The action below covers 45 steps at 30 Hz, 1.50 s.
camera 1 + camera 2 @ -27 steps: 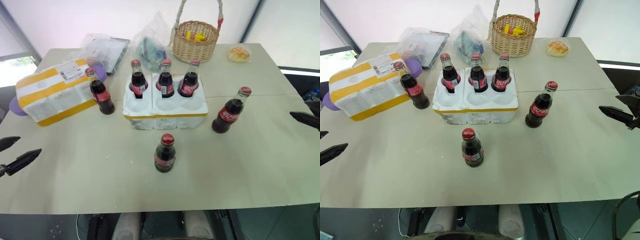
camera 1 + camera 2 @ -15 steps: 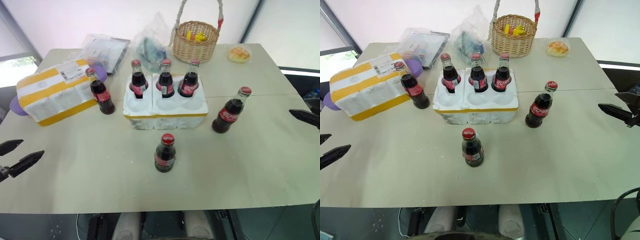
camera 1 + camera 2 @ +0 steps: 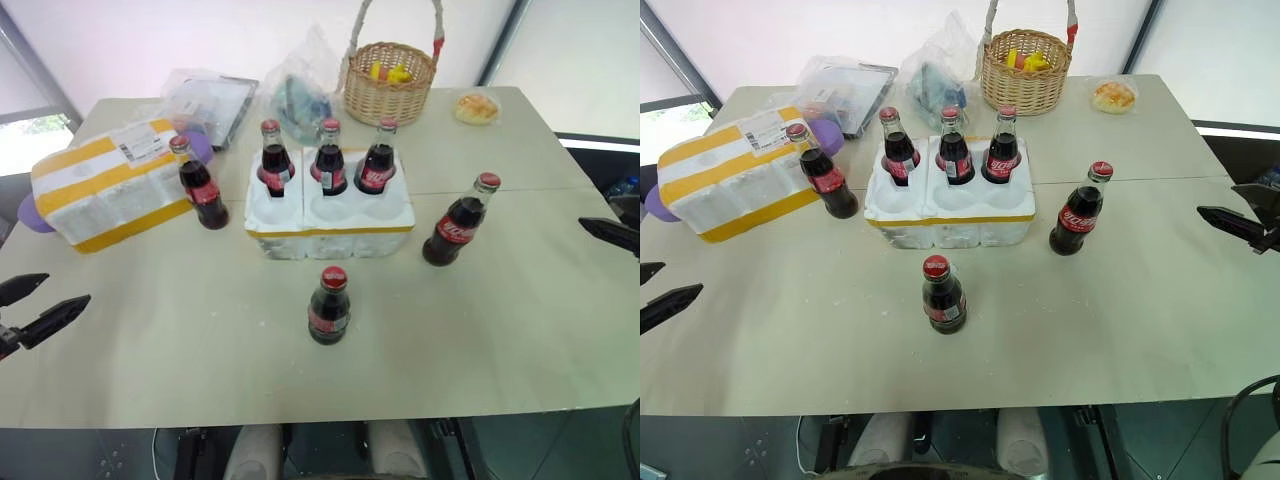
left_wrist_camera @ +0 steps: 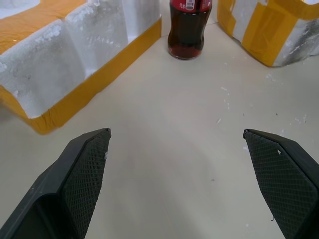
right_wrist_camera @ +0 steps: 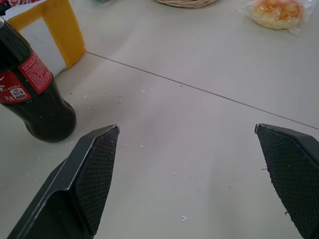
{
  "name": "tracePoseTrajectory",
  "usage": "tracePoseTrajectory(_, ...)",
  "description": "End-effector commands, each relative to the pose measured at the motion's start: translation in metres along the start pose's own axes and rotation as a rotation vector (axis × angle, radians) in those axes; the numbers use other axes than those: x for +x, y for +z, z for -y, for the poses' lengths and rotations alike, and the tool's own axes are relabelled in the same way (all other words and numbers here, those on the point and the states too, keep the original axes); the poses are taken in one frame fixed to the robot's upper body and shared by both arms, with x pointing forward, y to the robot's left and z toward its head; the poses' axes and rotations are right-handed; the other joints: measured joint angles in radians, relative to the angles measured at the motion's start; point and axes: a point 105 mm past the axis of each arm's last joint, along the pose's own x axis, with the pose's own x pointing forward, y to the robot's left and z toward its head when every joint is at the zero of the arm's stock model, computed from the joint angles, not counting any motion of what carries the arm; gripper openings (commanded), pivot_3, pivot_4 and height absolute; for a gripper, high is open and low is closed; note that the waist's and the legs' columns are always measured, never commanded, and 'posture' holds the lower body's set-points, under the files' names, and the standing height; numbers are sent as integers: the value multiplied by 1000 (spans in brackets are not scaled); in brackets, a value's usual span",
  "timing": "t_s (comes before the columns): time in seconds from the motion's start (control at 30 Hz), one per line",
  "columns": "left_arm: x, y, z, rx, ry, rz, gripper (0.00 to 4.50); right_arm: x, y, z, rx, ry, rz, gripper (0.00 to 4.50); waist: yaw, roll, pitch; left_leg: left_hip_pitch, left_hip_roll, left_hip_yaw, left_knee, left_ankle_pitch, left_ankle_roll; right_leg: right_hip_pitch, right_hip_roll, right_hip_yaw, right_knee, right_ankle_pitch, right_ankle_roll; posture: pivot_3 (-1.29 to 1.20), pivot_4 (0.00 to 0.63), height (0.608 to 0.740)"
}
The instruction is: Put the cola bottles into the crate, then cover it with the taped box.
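From the head view you see three cola bottles (image 3: pixel 330 158) standing in the crate (image 3: pixel 330 215) and three loose on the table (image 3: pixel 200 350), with the taped box (image 3: pixel 105 195) to the left. Your left wrist view shows the left gripper (image 4: pixel 177 164) spread wide, empty, facing a loose bottle (image 4: pixel 188 27). Your right wrist view shows the right gripper (image 5: pixel 187 164) likewise spread beside another bottle (image 5: pixel 30 94).

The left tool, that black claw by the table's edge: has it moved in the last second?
Yes, slightly. The left tool has crept inward over the table, fingers spread wide.

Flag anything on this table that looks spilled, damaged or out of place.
Small white crumbs, likely foam bits, are scattered on the table near the crate. All six cola bottles stand upright; nothing looks spilled or broken.
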Motion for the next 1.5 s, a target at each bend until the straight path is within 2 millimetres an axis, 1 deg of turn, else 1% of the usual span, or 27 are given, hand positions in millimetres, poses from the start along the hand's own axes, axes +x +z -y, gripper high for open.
tracePoseTrajectory(0.03,8,14,3,39,-24,30,4477,-2,14,3,-22,-15,63,4500,0,0,0,0,0,0,0,0,0,0,0,0,0,0,0,0,150,737)
tracePoseTrajectory(0.2,25,23,5,36,-63,60,4477,0,16,2,-30,-9,66,4500,2,0,0,0,0,0,0,0,0,0,0,0,1,0,0,0,150,737)
tracePoseTrajectory(0.33,64,40,8,35,-114,114,4477,1,26,-2,-35,25,94,4500,4,1,-1,1,0,-1,1,0,0,1,1,0,2,0,0,0,150,737)
tracePoseTrajectory(0.43,91,50,12,41,-142,138,4477,1,34,-12,-51,107,103,4500,3,1,-1,1,0,-1,1,1,-1,2,1,0,3,1,1,0,150,737)
tracePoseTrajectory(0.53,114,59,13,42,-153,160,4477,1,43,-23,-77,172,113,4500,1,1,-1,1,0,-1,1,1,0,1,2,0,3,3,5,0,150,737)
tracePoseTrajectory(0.63,134,61,13,45,-155,161,4477,-3,63,-36,-110,226,143,4500,1,1,-1,1,0,-1,1,1,0,0,2,0,7,3,7,0,150,737)
tracePoseTrajectory(0.73,146,61,14,55,-165,152,4477,-11,87,-49,-137,261,166,4500,3,1,0,1,0,-2,1,1,0,-1,2,1,10,3,7,0,150,737)
tracePoseTrajectory(0.77,147,61,14,58,-168,150,4477,-12,91,-53,-140,266,164,4500,4,1,0,2,0,-2,1,1,-1,-1,2,1,11,3,7,0,150,737)
tracePoseTrajectory(0.87,154,62,12,63,-172,144,4477,-10,112,-74,-181,297,145,4500,3,1,0,1,0,-3,2,1,-1,-1,2,1,11,3,7,0,150,737)
tracePoseTrajectory(0.93,158,62,12,64,-177,141,4477,-8,128,-92,-212,337,171,4500,3,1,-1,1,0,-3,2,1,-1,-1,3,1,11,3,7,0,150,737)
tracePoseTrajectory(1.03,166,62,14,67,-192,140,4477,-10,155,-128,-228,465,241,4500,4,1,-1,1,0,-3,2,1,-1,-1,3,1,10,3,6,0,150,737)
tracePoseTrajectory(1.1,170,63,16,66,-201,142,4477,-10,166,-149,-241,545,257,4500,7,1,0,1,0,-3,2,1,-1,-1,3,1,10,3,6,0,150,737)
tracePoseTrajectory(1.17,176,65,17,64,-210,143,4477,-9,172,-168,-273,612,249,4500,10,1,0,0,0,-4,2,1,-1,-2,3,1,10,3,7,0,150,737)
tracePoseTrajectory(1.3,187,66,19,64,-211,147,4477,-7,176,-191,-287,722,246,4500,18,0,-1,0,0,-4,3,1,-1,-1,3,1,9,3,7,0,150,737)
tracePoseTrajectory(1.4,196,68,18,64,-200,154,4477,-2,177,-202,-291,776,241,4500,28,0,-1,0,0,-3,3,1,-1,-1,3,1,9,3,7,0,150,737)
tracePoseTrajectory(1.5,205,69,19,62,-199,158,4477,4,176,-208,-281,804,241,4500,32,-1,0,-1,0,-4,3,1,-1,-2,3,1,9,3,7,0,150,737)
